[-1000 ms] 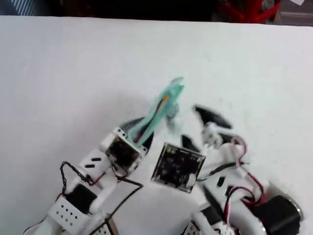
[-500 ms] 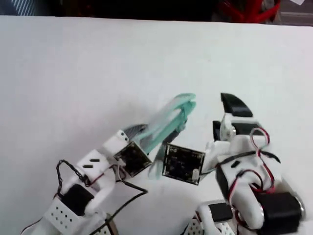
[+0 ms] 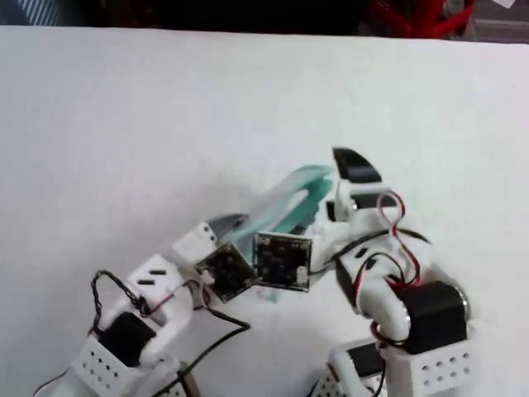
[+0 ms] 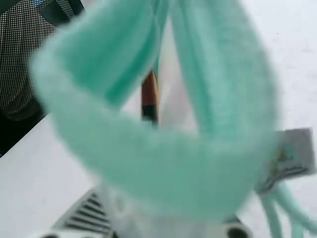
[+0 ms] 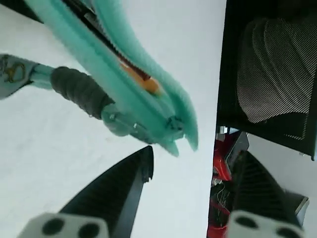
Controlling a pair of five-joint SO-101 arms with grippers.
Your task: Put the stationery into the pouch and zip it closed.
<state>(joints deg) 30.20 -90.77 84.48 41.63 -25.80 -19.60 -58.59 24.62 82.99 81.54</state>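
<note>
A teal pouch [image 3: 285, 203] hangs tilted above the white table, and my left gripper [image 3: 230, 234] is shut on its lower end. In the left wrist view the pouch [image 4: 163, 163] gapes open with a brown pencil [image 4: 149, 94] inside and a small tag [image 4: 292, 156] at its side. My right gripper [image 3: 339, 186] stands open right beside the pouch's upper tip. In the right wrist view the pouch [image 5: 124, 84] shows something orange [image 5: 148, 85] in its slit, and a dark grey zip pull [image 5: 79, 90] hangs from it just beyond my open black fingers [image 5: 124, 188].
The white table [image 3: 124, 124] stretches bare to the left and far side. Past its far edge lies a dark area with red parts [image 3: 417, 16]. A black mesh chair back [image 5: 272, 74] stands off the table.
The left arm has lowered and tilted the pouch toward the right. The right arm swung out to the right, then came back left up to the pouch's tip.
</note>
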